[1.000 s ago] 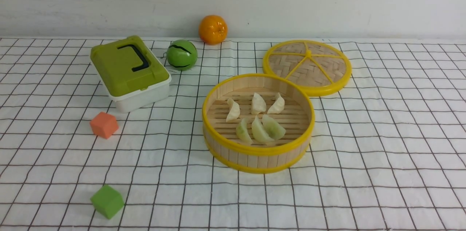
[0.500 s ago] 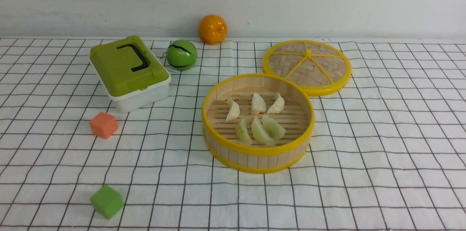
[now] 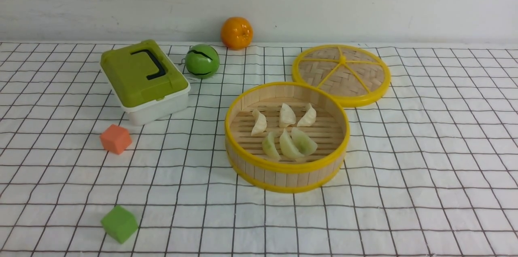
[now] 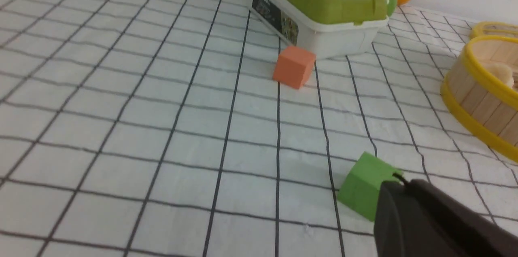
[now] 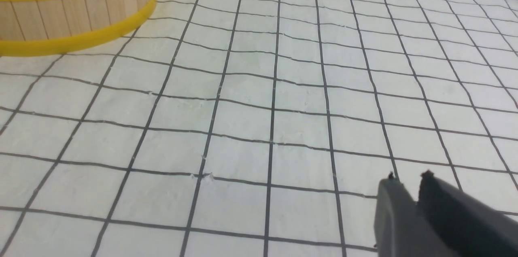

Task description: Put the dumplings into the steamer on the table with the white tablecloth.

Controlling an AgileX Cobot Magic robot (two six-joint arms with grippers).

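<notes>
1. task looks done – all six dumplings (image 3: 285, 133) sit inside the steamer (image 3: 283, 174), three cream-white at the back, three pale green toward the front, on the slatted floor; none seen loose on the white tablecloth (image 3: 425, 160).
2. steamer stands mid-table, a bit to the robot's right of centre; its woven lid (image 3: 341, 74) lies flat just behind it & to the right, rims close or touching – can't tell which.
3. left gripper (image 4: 398, 192) – seen only in the left wrist view – jaws shut, nothing held, well above the cloth w/ the green cube (image 4: 364, 184) in view beyond the tip; not in contact.
4. right gripper (image 5: 406, 186) – seen only in the right wrist view – jaws nearly together w/ a thin slit between the tips, nothing held, over bare cloth, well apart from the steamer wall.
5. neither arm shows in the front view; judged left to do: nothing for the dumplings, only parking the arms.
6. open room: wide bare cloth on the right side & along the front edge. left side is busier – green-lidded box (image 3: 143, 81), orange cube (image 3: 115, 139), green cube near the front; green ball (image 3: 202, 61) & orange fruit (image 3: 236, 32) by the back wall.
</notes>
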